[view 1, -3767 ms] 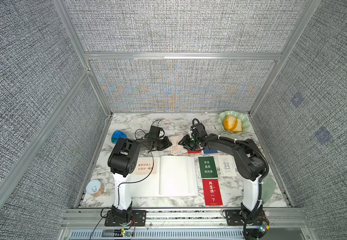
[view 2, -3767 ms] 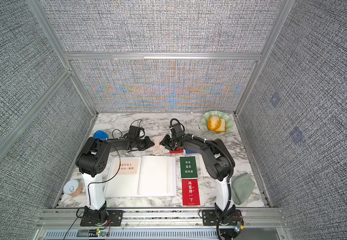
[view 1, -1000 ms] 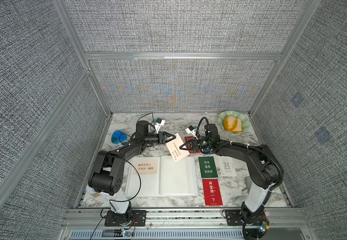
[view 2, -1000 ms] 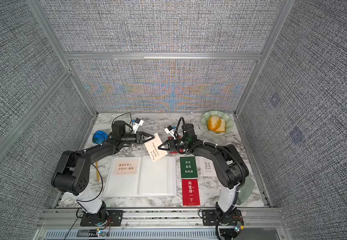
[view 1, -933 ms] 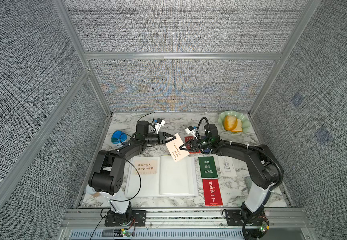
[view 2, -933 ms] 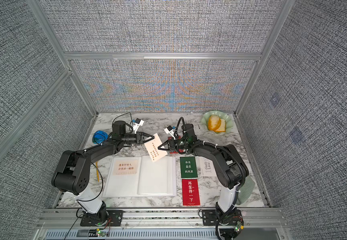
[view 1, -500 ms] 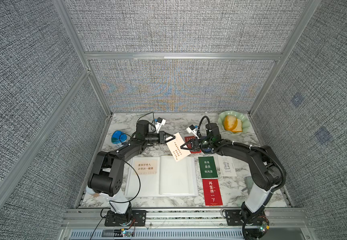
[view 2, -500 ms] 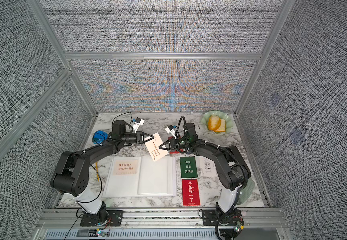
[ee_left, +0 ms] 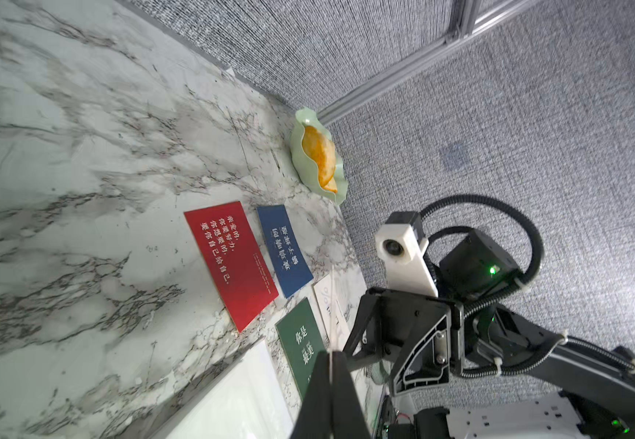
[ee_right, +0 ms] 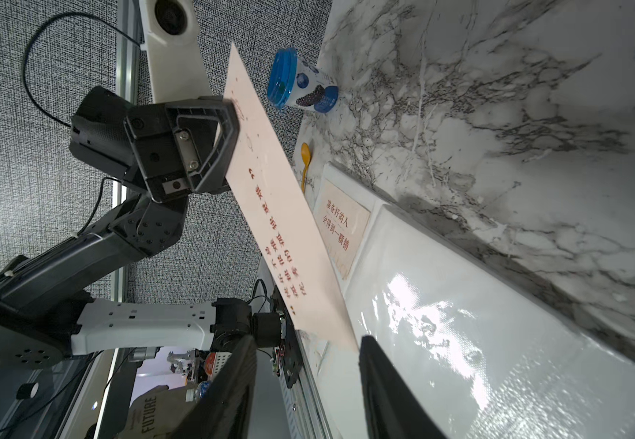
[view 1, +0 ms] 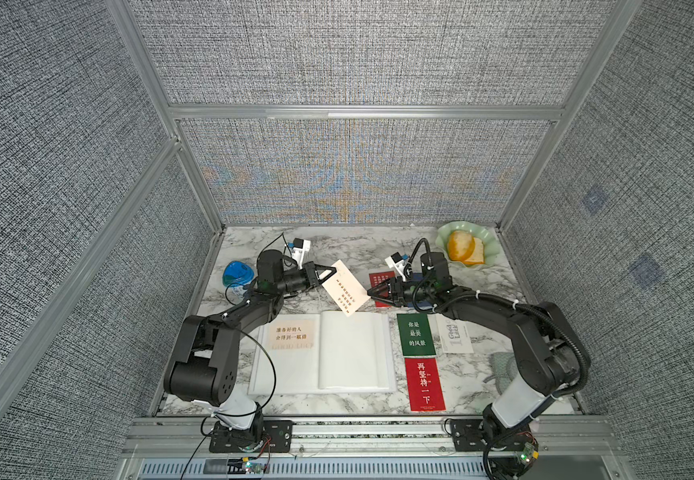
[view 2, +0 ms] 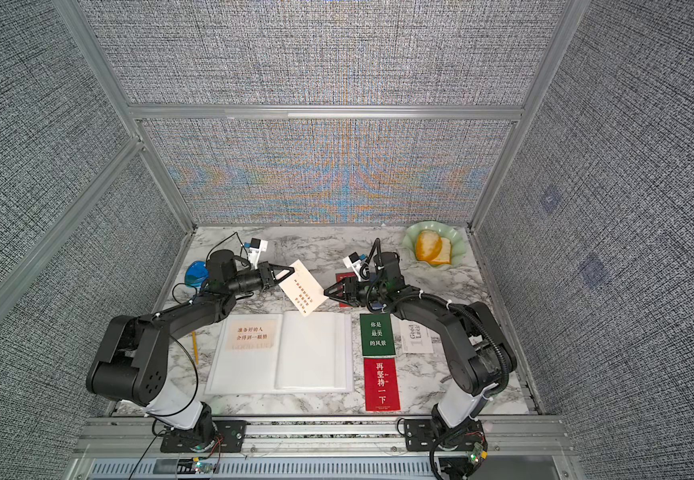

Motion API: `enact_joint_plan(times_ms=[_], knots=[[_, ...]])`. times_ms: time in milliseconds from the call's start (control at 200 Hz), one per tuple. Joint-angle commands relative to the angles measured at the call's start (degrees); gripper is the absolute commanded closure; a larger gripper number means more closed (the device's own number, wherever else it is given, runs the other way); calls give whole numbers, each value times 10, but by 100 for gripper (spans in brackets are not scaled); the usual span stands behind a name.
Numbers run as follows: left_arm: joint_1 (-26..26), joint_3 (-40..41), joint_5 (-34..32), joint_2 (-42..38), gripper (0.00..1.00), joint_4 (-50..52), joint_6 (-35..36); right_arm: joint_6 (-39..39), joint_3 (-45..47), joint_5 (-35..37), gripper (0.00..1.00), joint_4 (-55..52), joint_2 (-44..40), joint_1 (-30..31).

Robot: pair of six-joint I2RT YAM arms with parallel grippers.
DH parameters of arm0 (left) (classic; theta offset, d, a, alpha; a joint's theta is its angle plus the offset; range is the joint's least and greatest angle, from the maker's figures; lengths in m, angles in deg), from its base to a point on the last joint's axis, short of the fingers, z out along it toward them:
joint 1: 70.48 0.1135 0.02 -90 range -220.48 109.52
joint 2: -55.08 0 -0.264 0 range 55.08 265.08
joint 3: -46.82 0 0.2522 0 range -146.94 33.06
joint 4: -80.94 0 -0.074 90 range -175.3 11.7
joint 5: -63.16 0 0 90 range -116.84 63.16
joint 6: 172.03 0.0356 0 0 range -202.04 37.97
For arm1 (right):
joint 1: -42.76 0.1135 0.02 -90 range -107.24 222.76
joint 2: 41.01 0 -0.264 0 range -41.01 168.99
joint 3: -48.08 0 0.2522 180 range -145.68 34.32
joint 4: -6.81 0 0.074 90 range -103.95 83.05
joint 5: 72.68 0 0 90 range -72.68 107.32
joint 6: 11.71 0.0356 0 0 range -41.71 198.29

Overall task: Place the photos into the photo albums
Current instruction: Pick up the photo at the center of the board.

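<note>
Grip: left gripper pinches cream card over open album in both top views; right wrist view shows right gripper jaws parted, card corner between them.

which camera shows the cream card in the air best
The right wrist view: the held cream card spans it, red text visible, the left gripper clamping one end. Both top views show it small; the left wrist view only its thin edge.
</note>
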Motion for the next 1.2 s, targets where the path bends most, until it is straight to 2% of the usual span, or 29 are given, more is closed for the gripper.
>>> enact_joint_plan(times_ms=[0, 125, 260, 455, 826, 1016, 1196], knots=[[3, 45, -64, -12, 100, -160, -115, 53, 18, 70, 53, 47, -11, 19], [3, 105, -132, -32, 100, -239, -176, 120, 78, 135, 41, 167, -21, 35], [3, 134, -169, -57, 100, -241, -187, 173, 103, 166, 39, 246, -4, 45], [3, 153, -189, -81, 100, -214, -185, 231, 86, 157, 38, 357, 46, 61], [3, 168, -204, -94, 100, -210, -188, 244, 58, 151, 40, 384, 62, 79], [7, 162, -208, -98, 100, -208, -189, 241, 105, 172, 45, 376, 38, 58], [8, 147, -203, -95, 100, -207, -190, 243, 117, 156, 45, 403, 28, 53]])
